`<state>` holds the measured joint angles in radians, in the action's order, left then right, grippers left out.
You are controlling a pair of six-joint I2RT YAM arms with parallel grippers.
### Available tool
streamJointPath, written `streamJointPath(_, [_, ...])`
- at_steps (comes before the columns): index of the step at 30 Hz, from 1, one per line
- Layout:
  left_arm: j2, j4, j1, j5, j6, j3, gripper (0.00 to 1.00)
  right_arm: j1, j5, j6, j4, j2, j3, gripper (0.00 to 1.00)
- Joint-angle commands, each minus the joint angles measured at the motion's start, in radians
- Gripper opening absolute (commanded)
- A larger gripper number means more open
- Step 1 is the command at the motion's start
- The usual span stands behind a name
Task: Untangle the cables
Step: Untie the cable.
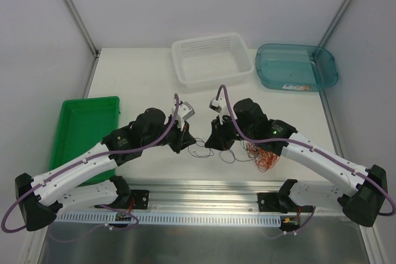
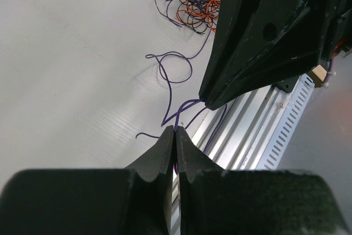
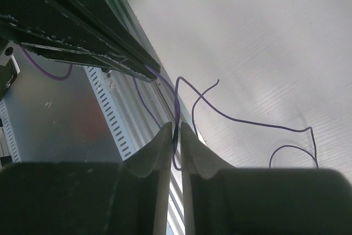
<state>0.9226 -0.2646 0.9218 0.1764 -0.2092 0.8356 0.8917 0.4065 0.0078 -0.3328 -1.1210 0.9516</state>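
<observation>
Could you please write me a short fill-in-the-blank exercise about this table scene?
1. The shallow tray on the left is ____.
2. The strand pinched in the shut jaws of both the left gripper and the right gripper is ____.
3. The orange tangle lies nearer the ____ gripper.
4. The mesh basket is ____.
Missing words: green; purple; right; white.

- Robotics lab cell: plain white enclosure walls (image 1: 37,41) around a white table (image 1: 139,75).
- 2 arms, left arm (image 1: 80,166) and right arm (image 1: 322,156) (bolted by an aluminium rail (image 1: 204,188)).
</observation>
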Motion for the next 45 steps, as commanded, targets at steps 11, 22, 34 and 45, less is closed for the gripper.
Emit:
streamJointPath(11, [-0.019,0.050,0.000,0.008,-0.002,-0.029,0.00,0.000,-0.021,0.000,0.020,0.041,0.016,0.03])
streamJointPath(22, [-0.134,0.050,-0.001,-0.340,-0.209,-0.118,0.00,-0.004,-0.146,0.000,-0.028,0.122,-0.052,0.01])
streamJointPath(34, [-0.335,0.013,-0.038,-0.656,-0.533,-0.220,0.00,-0.076,-0.400,0.154,-0.038,0.271,-0.163,0.01])
streamJointPath(45, [-0.393,-0.036,-0.040,-0.695,-0.723,-0.329,0.00,-0.149,-0.723,0.342,-0.111,0.412,-0.194,0.01])
